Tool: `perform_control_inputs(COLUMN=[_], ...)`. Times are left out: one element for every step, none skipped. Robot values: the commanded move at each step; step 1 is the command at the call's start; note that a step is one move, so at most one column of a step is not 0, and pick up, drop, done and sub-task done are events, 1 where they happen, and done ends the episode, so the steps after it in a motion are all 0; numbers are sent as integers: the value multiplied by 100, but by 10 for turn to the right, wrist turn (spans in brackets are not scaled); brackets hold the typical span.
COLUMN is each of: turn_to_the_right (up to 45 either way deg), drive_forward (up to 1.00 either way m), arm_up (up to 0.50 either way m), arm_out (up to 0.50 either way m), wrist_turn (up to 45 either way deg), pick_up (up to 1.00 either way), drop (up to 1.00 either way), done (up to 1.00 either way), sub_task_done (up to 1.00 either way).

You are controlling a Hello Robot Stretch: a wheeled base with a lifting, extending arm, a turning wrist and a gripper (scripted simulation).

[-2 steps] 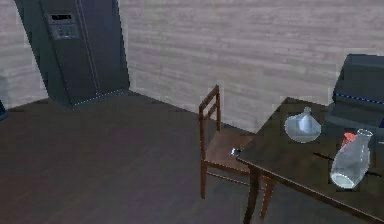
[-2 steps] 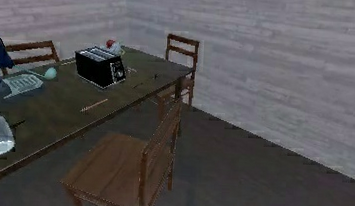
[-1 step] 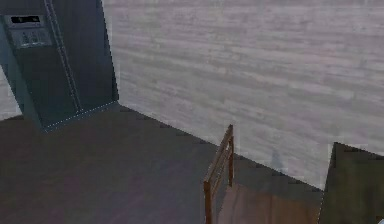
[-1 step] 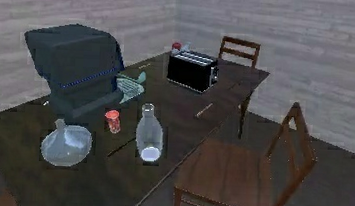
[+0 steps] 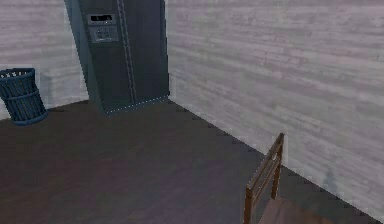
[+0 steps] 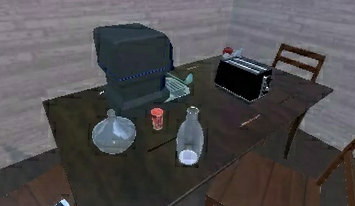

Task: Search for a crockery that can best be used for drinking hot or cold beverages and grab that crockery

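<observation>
A dark wooden table (image 6: 85,112) stands in the arm side view. Near its middle is a small red cup-shaped thing (image 6: 158,116), too small to name surely. To its left sits a round clear glass flask (image 6: 113,134), and to its right a tall clear bottle (image 6: 190,138). A pale greenish thing (image 6: 179,84) lies beside a dark coffee machine (image 6: 133,61). A small red and white thing (image 6: 228,51) peeks out behind a black toaster (image 6: 243,77).
Wooden chairs stand around the table: one at the far right (image 6: 297,62), one in front (image 6: 272,185). A thin stick (image 6: 250,120) lies on the table. In the forward view a dark fridge (image 5: 120,50) stands against the wall, a bin (image 5: 22,95) to its left, a chair (image 5: 268,175) at the lower right.
</observation>
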Motion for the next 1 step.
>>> perform_control_inputs(turn_to_the_right=[0], drive_forward=[0], arm_up=[50], arm_out=[0], wrist_turn=[0], pick_up=[0], drop=[0], done=[0], sub_task_done=[0])
